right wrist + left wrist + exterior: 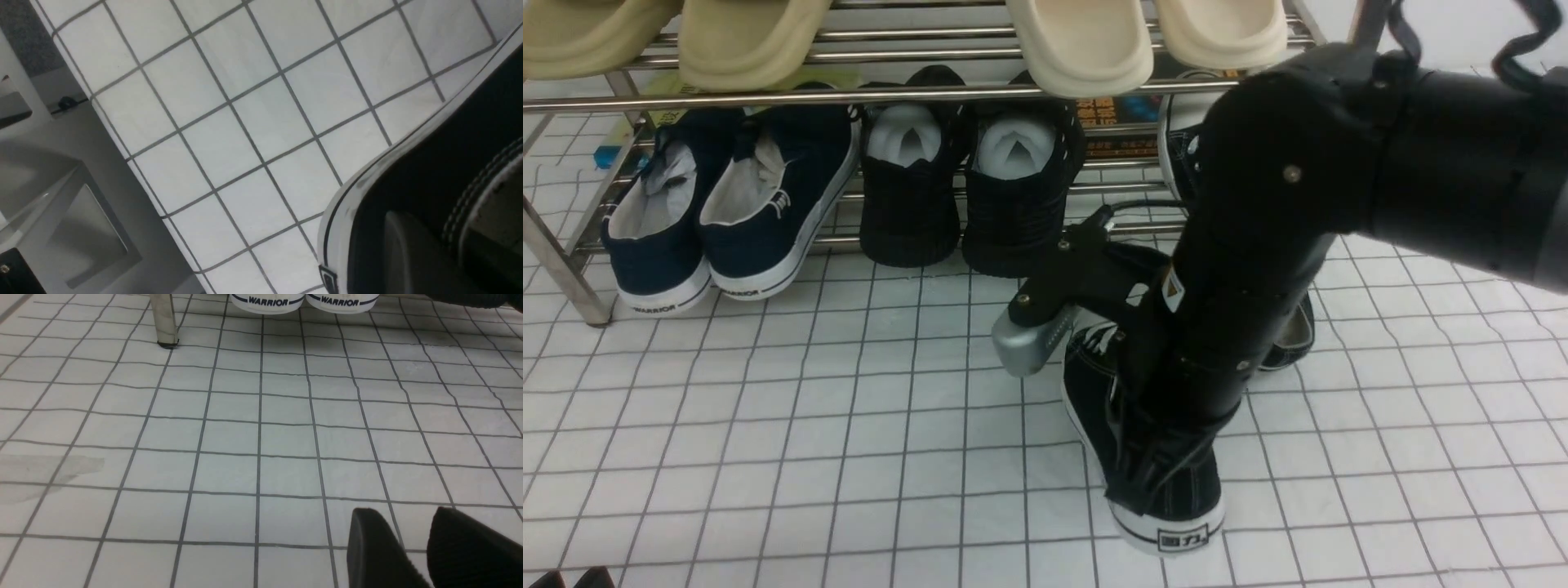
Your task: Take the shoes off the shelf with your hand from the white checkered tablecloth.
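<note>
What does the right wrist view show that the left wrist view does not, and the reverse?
Only the right wrist view: the right claw gripping the black sneaker at its heel, and the cloth's edge with grey surfaces beyond. Only the left wrist view: the left claw, slightly open, a shelf leg and the navy shoes' WARRIOR heels. Both: the white checkered tablecloth.

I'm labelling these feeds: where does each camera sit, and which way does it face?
Front: between the arms, facing forward at the shelf and tablecloth; the right arm shows, bent down onto a black sneaker.
Left wrist: low over the tablecloth, facing the shelf leg and navy slip-ons; its parted jaws show.
Right wrist: looking past the sneaker's heel to the tablecloth's edge; one jaw shows.
Shared: front and right wrist both see the sneaker.
</note>
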You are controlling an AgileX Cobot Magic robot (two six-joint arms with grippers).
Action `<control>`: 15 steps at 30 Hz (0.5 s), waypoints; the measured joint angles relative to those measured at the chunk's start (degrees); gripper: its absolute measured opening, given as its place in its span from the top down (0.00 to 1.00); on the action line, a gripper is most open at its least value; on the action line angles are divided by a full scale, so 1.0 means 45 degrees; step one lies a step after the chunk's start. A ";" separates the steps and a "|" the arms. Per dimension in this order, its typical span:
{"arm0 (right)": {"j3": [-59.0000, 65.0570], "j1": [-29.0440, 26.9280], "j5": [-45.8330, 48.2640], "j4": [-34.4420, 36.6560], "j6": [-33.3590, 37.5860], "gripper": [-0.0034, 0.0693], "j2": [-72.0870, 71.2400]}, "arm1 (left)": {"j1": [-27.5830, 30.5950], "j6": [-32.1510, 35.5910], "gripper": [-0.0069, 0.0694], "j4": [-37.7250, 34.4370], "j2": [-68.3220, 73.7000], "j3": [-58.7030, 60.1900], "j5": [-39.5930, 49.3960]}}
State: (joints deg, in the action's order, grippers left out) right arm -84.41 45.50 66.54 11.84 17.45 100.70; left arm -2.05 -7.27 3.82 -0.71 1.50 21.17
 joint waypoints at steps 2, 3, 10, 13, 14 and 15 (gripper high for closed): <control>0.0000 0.0000 -0.0139 0.0187 -0.0303 0.88 0.0285 | 0.0000 0.0000 0.60 0.0000 0.0000 0.0000 0.0000; 0.0000 0.0025 -0.0333 0.0387 -0.0694 0.86 0.0539 | 0.0000 0.0000 0.60 0.0000 0.0000 0.0000 0.0000; -0.0013 0.0053 -0.0628 0.0722 -0.1384 0.56 0.1095 | 0.0000 0.0000 0.60 0.0000 0.0000 0.0000 0.0000; -0.0193 -0.0017 -0.0441 0.0229 -0.1409 0.41 0.1081 | 0.0000 0.0000 0.60 0.0000 0.0000 0.0000 0.0000; -0.0307 -0.0056 -0.0237 -0.0068 -0.1473 0.37 0.1061 | 0.0000 0.0000 0.60 0.0000 0.0000 0.0000 0.0000; -0.0429 -0.0084 -0.0069 -0.0312 -0.1578 0.34 0.1007 | 0.0000 0.0000 0.60 0.0000 0.0000 0.0000 0.0000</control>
State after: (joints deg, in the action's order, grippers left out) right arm -86.34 45.12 66.23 10.43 10.35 105.24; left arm -2.05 -7.27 3.82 -0.71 1.50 21.17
